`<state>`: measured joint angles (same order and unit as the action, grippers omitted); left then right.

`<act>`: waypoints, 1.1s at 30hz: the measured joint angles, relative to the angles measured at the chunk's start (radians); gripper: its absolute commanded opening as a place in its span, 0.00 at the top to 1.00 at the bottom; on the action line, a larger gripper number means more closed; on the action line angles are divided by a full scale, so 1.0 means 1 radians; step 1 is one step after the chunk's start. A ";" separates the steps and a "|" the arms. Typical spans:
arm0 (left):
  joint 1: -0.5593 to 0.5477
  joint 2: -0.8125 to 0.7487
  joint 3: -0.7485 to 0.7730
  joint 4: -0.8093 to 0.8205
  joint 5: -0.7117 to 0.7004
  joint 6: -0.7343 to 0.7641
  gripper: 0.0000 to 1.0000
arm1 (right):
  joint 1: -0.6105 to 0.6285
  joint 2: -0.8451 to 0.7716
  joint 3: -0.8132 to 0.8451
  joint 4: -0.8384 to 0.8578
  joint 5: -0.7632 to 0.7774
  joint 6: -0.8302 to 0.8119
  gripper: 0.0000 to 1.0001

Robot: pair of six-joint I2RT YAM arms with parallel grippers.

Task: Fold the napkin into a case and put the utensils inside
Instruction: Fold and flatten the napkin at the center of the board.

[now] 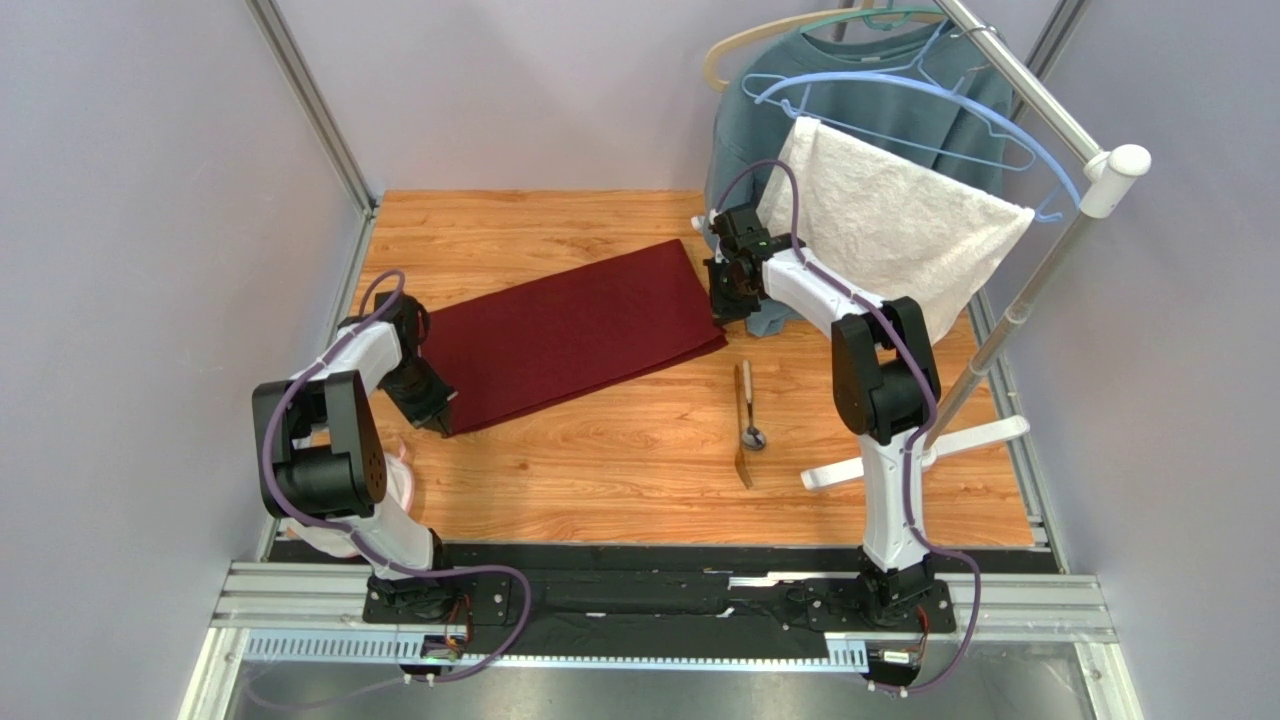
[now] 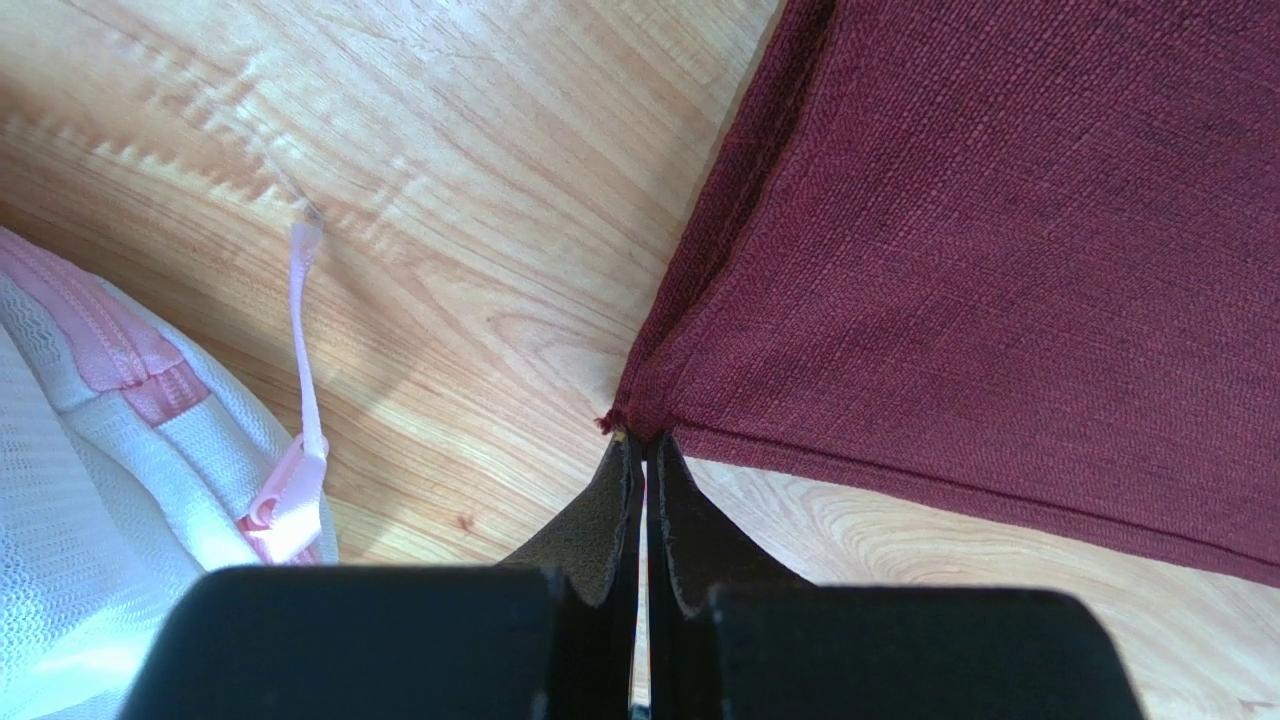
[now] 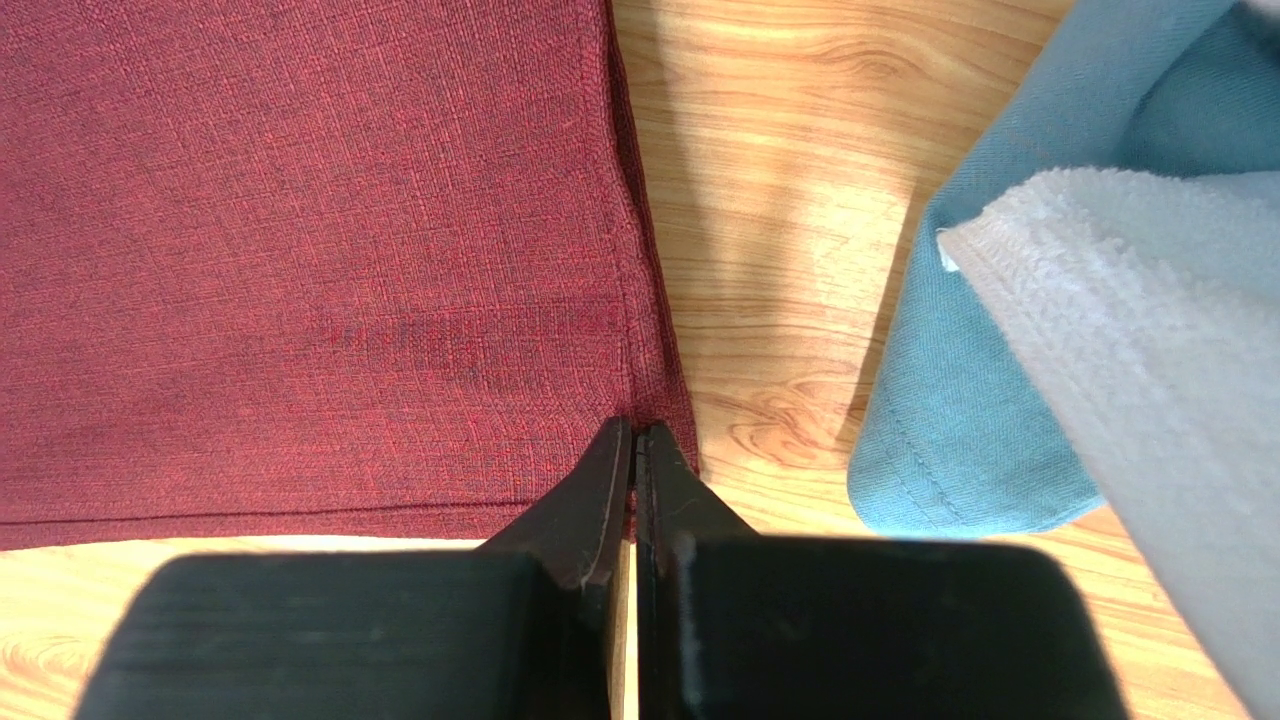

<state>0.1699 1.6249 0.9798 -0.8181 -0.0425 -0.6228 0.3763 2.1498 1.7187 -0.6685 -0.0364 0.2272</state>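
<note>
At the tabletop's [image 1: 601, 488] left edge, a white mesh bag [image 2: 60, 495] with a pink zip [image 2: 113, 345] lies beside the left arm, its weave fine and soft-looking. Just right of it the left gripper [image 1: 428, 405] is low over the wood. Its dark fingers are pressed together with no gap and nip the near-left corner of the napkin [image 1: 579, 330]. In the left wrist view the tips of that gripper [image 2: 643, 443] meet exactly where the cloth's [image 2: 1022, 255] two hemmed edges converge.

That napkin is a maroon cloth of coarse, linen-like weave. It lies flat as a long oblong running diagonally from the left edge toward the far middle of the tabletop. Doubled edges along its near side show it is folded over on itself.

At its far-right end the right gripper [image 1: 732, 285] is also closed tight. In the right wrist view this gripper [image 3: 634, 432] is clamped on the stitched hem at the corner of the fabric [image 3: 301, 255].

Right of centre, nearer the front edge and apart from the cloth, the utensils lie together on bare wood: a shiny spoon [image 1: 753, 438] touching a slim golden-brown fork-like piece [image 1: 745, 471].

Over the far-right corner, a grey-blue sweatshirt [image 1: 902, 90] and a nubbly white towel [image 1: 902, 225] hang from a rack [image 1: 1037, 282].
</note>
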 measured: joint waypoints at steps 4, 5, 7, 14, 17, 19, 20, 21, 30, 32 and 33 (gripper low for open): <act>0.000 0.003 0.000 0.000 0.000 0.000 1.00 | 0.000 0.000 -0.004 -0.001 0.000 0.001 1.00; 0.000 0.008 0.000 0.000 0.000 0.000 1.00 | 0.000 0.000 -0.006 0.000 0.000 0.001 1.00; 0.000 0.017 0.000 0.000 0.000 0.000 1.00 | 0.000 0.000 -0.012 0.000 0.000 0.003 1.00; 0.000 0.023 -0.005 0.001 0.000 0.002 1.00 | 0.000 0.005 -0.021 0.000 0.001 0.004 1.00; 0.000 0.027 -0.005 0.001 0.002 0.003 1.00 | 0.000 0.017 -0.021 0.000 0.002 0.004 0.99; 0.000 0.029 -0.005 0.001 0.004 0.004 1.00 | 0.000 0.029 -0.021 0.001 0.002 0.004 0.96; 0.000 0.029 -0.005 0.001 0.004 0.004 1.00 | 0.000 0.036 -0.021 0.001 0.002 0.004 0.94; 0.000 0.029 -0.005 0.001 0.004 0.005 1.00 | 0.000 0.037 -0.019 0.003 0.002 0.005 0.86; 0.000 -0.015 0.020 -0.060 0.017 0.047 0.62 | 0.002 0.037 0.021 -0.049 0.056 0.001 0.45; 0.000 -0.077 0.031 -0.074 0.035 0.050 0.65 | 0.009 0.034 0.043 -0.064 0.068 -0.001 0.44; 0.000 -0.108 0.032 -0.074 0.048 0.051 0.69 | 0.010 0.029 0.047 -0.066 0.072 0.000 0.45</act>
<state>0.1699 1.5169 1.0115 -0.8917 0.0059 -0.5720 0.3866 2.1784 1.7657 -0.7341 0.0357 0.2268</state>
